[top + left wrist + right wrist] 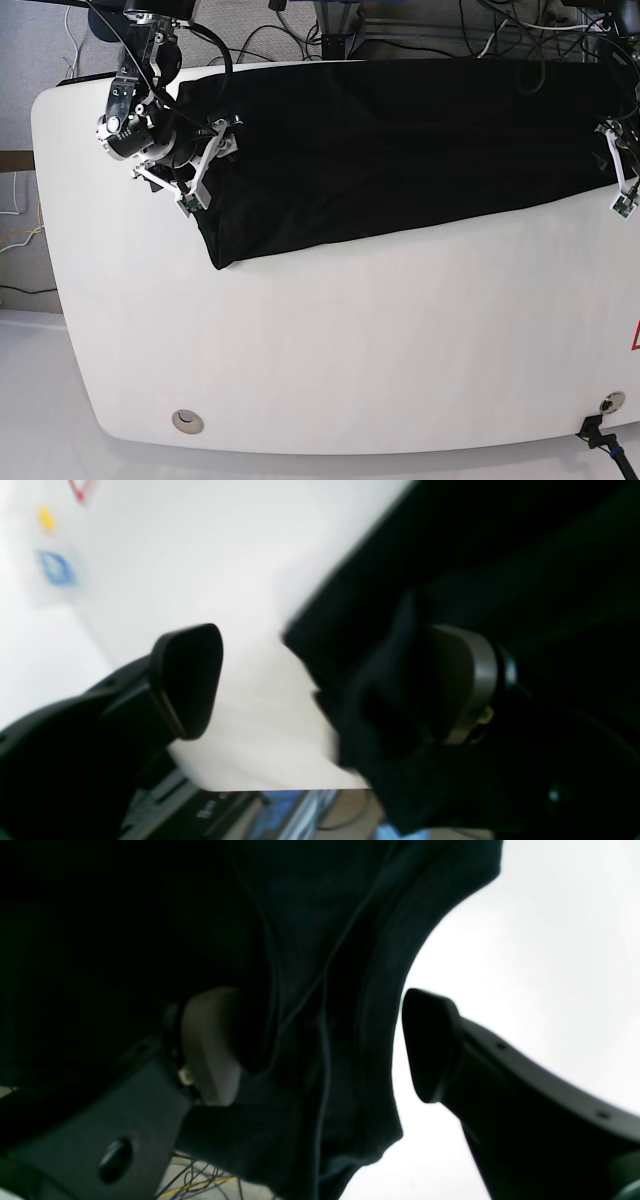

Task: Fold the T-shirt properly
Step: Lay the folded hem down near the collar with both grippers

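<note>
The black T-shirt [400, 140] lies spread across the far half of the white table [350, 350], plain side up, its near edge running from the left corner up to the right. My right gripper [190, 165] is at the shirt's left end. In the right wrist view it [322, 1040] is open, with a fold of the T-shirt [300, 915] hanging between the jaws against one finger [212, 1045]. My left gripper [618, 170] is at the shirt's right end. It [320, 680] is open too, and the T-shirt [450, 555] drapes over one finger [465, 680].
Cables [470, 40] hang behind the table's far edge. A round fitting [185, 421] sits near the front left corner and a red mark [634, 338] at the right edge. Blurred yellow [46, 517] and blue [56, 567] marks show in the left wrist view.
</note>
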Robot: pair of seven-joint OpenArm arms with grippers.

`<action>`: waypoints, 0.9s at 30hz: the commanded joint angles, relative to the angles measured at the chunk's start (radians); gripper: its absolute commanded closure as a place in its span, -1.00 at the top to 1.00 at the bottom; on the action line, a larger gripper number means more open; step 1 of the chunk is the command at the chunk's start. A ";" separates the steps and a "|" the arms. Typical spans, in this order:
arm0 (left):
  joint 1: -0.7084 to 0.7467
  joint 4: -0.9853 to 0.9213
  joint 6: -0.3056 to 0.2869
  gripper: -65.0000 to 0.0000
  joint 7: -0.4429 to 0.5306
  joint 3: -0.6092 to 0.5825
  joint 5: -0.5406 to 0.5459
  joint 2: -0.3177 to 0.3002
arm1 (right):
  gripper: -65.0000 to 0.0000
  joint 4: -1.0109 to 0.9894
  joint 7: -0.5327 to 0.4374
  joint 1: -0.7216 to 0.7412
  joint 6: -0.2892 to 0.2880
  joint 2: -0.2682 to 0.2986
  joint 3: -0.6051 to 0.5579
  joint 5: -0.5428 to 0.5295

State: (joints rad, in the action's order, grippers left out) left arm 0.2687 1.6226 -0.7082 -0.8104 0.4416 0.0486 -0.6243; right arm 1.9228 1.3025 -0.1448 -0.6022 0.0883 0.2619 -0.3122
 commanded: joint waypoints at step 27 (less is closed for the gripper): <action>-0.033 0.084 0.010 0.80 0.013 0.026 -0.006 0.116 | 0.45 -0.112 -0.085 0.192 0.000 -0.060 0.006 -0.008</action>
State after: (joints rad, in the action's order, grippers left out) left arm 0.2047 1.6955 -0.7040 -0.8043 0.4572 0.0456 -0.5056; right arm 1.7958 1.2346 0.0299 -0.6022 0.0296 0.2691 -0.3035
